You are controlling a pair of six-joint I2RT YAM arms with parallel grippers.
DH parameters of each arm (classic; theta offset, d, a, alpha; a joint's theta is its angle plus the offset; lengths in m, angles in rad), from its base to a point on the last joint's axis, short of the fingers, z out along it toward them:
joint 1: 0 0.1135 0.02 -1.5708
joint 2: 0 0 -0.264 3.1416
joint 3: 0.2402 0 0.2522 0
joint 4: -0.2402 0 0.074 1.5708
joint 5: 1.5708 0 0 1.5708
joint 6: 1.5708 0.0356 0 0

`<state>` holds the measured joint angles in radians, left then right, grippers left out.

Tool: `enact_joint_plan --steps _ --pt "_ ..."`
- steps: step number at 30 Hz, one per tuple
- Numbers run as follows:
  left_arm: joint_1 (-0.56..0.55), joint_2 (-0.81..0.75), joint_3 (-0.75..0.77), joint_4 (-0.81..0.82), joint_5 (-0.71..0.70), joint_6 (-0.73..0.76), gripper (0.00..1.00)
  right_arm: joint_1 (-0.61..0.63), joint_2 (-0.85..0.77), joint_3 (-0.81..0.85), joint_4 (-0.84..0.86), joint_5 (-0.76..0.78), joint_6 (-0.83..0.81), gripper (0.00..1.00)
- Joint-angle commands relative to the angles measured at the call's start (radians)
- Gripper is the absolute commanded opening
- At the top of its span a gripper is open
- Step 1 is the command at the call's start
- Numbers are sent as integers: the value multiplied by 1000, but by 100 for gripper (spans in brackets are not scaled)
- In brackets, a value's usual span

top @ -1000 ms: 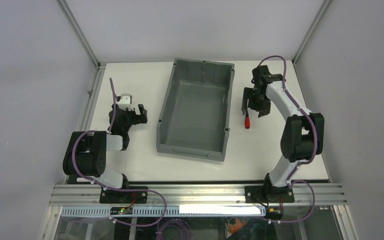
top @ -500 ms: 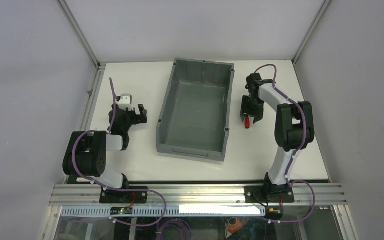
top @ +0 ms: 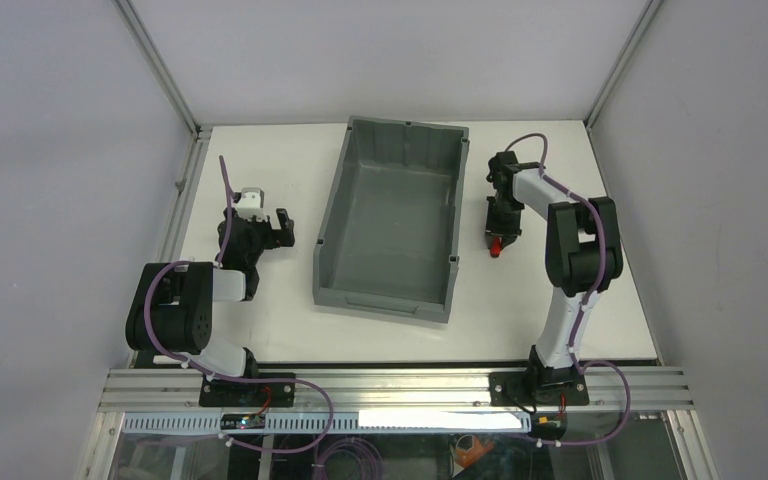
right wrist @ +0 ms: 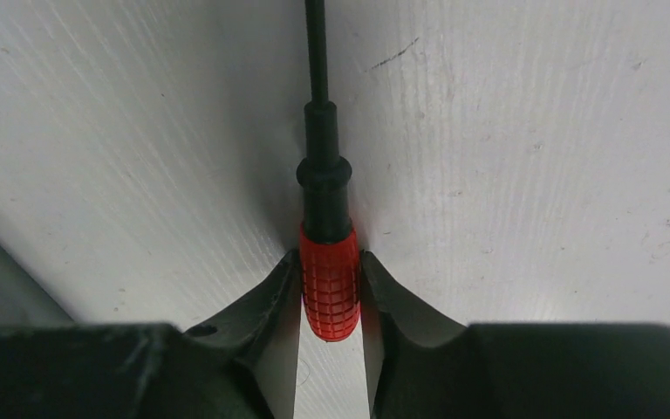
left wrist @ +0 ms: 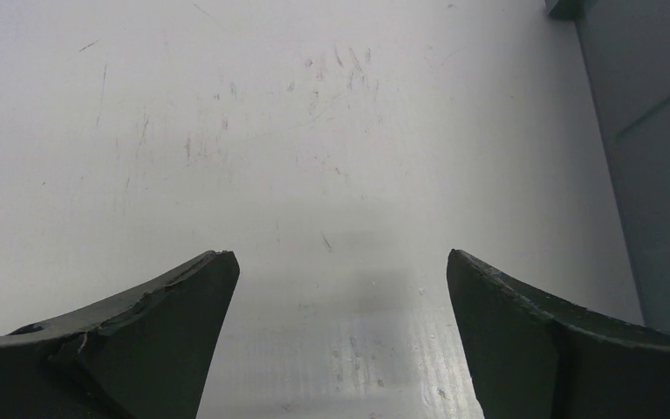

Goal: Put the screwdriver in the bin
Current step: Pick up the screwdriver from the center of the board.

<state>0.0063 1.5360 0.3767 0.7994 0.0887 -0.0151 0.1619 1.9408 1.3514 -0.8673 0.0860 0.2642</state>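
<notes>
The screwdriver has a stubby red gridded handle and a thin black shaft pointing away up the right wrist view. My right gripper is shut on the red handle, its two black fingers pressed against both sides, low over the white table. From above, the screwdriver shows as a red spot under the right gripper, just right of the grey bin. The bin holds nothing. My left gripper stands open over bare table, left of the bin; from above the left gripper hangs still.
The bin's outer wall fills the right edge of the left wrist view. Aluminium frame rails border the white table, and grey walls enclose the sides. The right arm's elbow rises beside the bin.
My right gripper came down over the screwdriver and its jaws closed on the red handle. The right arm's elbow folded inward toward the bin. The left arm has not moved.
</notes>
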Motion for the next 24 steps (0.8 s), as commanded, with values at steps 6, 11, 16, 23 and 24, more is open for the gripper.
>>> enact_joint_plan --steps 6,11,16,23,24 --pt "-5 -29 -9 34 22 -9 99 5 -10 12 13 35 -2 12" --pt "-5 -30 -9 34 22 -9 99 5 -67 15 -14 43 -11 7" --pt "-4 -29 -9 34 23 -10 99 5 -133 15 -44 47 -13 1" --pt "-4 -29 -9 34 22 -9 99 5 -225 42 -105 41 -10 0" --pt "-5 -30 -9 34 22 -10 99 5 -238 48 -112 37 -9 0"
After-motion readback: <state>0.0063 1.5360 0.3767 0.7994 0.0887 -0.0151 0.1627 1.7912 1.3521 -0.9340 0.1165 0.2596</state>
